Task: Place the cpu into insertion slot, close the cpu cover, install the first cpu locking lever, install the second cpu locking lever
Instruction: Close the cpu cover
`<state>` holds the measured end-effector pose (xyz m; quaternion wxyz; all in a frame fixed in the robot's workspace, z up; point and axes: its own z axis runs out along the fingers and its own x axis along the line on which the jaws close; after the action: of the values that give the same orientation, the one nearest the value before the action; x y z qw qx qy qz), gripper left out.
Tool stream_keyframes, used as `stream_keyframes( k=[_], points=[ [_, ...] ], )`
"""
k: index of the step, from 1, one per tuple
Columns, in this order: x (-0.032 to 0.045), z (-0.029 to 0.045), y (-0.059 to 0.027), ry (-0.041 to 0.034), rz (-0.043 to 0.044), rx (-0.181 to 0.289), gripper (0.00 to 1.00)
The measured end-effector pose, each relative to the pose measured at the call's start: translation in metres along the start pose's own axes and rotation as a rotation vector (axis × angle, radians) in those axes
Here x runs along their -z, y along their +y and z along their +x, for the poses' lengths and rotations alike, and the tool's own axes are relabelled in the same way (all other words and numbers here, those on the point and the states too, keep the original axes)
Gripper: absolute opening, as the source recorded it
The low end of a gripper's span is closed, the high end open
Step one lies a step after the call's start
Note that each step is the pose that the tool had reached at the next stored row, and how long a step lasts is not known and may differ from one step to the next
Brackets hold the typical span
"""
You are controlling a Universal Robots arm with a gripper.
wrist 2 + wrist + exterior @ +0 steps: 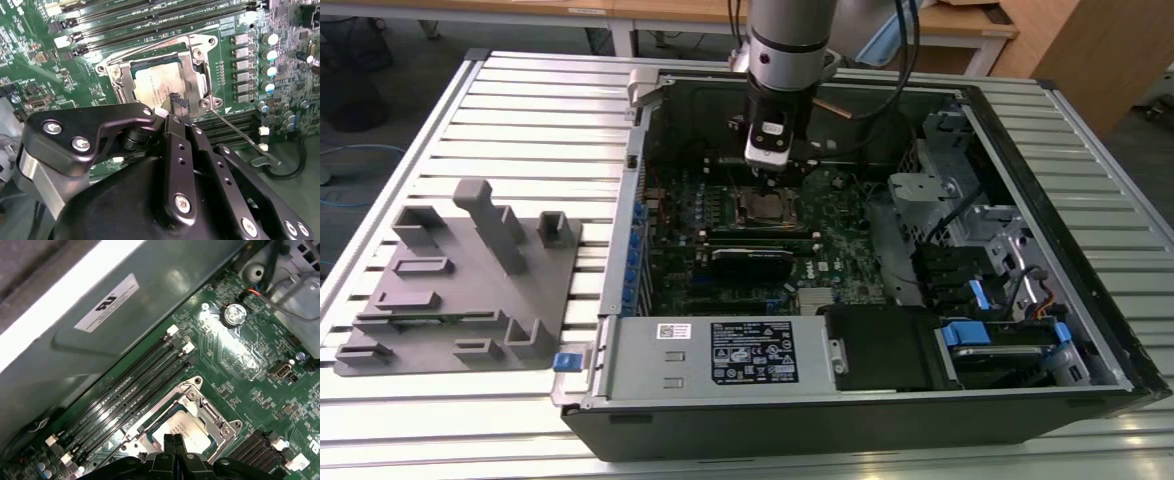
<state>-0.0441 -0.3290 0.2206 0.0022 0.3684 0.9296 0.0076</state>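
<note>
Lying flat, top upward, under the cpu cover: the cpu, end effector pinched together above.

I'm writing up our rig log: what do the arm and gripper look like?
The arm is a silver-grey cylinder with black cables hanging beside it. The gripper is black, and its jointed link fingers are studded with silver screw heads.
</note>
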Motion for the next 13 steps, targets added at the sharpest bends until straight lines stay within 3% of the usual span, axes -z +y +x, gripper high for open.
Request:
stream_keyframes(
  k=[13],
  points=[
    [-0.0001,0.0000,0.0000,0.0003,-0.0003,0.015,0.11]
  ],
)
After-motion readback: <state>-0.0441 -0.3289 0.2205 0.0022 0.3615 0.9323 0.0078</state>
